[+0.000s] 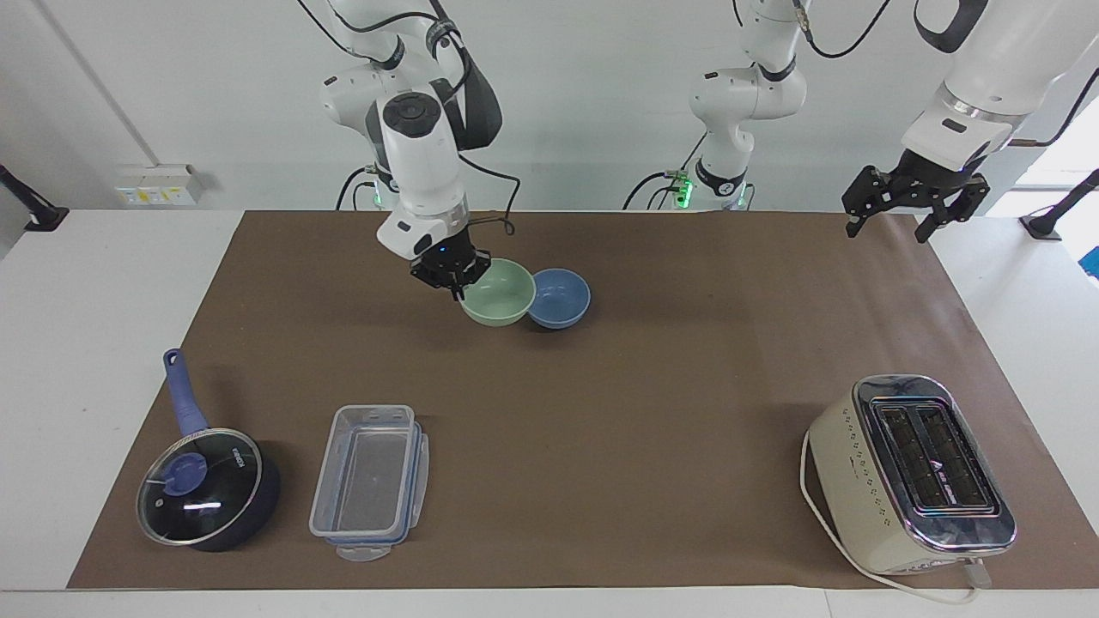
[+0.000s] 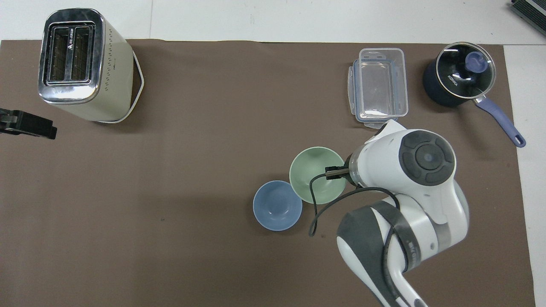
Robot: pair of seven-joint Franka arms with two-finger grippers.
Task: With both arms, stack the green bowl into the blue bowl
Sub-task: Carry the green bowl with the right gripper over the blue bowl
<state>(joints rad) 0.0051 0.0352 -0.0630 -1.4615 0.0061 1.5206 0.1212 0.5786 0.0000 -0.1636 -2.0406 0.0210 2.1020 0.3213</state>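
The pale green bowl (image 1: pixel 500 296) hangs well above the brown mat, held by its rim in my right gripper (image 1: pixel 455 287), which is shut on it. It hangs right beside the blue bowl (image 1: pixel 562 296), toward the right arm's end of the table, and covers that bowl's rim in the facing view. In the overhead view the green bowl (image 2: pixel 309 170) shows beside the blue bowl (image 2: pixel 277 205), with the right gripper (image 2: pixel 337 172) at its rim. The blue bowl stands upright and empty on the mat. My left gripper (image 1: pixel 910 206) waits raised and open over the mat's edge at the left arm's end; it also shows in the overhead view (image 2: pixel 25 127).
A cream toaster (image 1: pixel 914 472) stands far from the robots at the left arm's end. A clear lidless food container (image 1: pixel 369 481) and a dark-blue lidded saucepan (image 1: pixel 206 485) lie far from the robots at the right arm's end.
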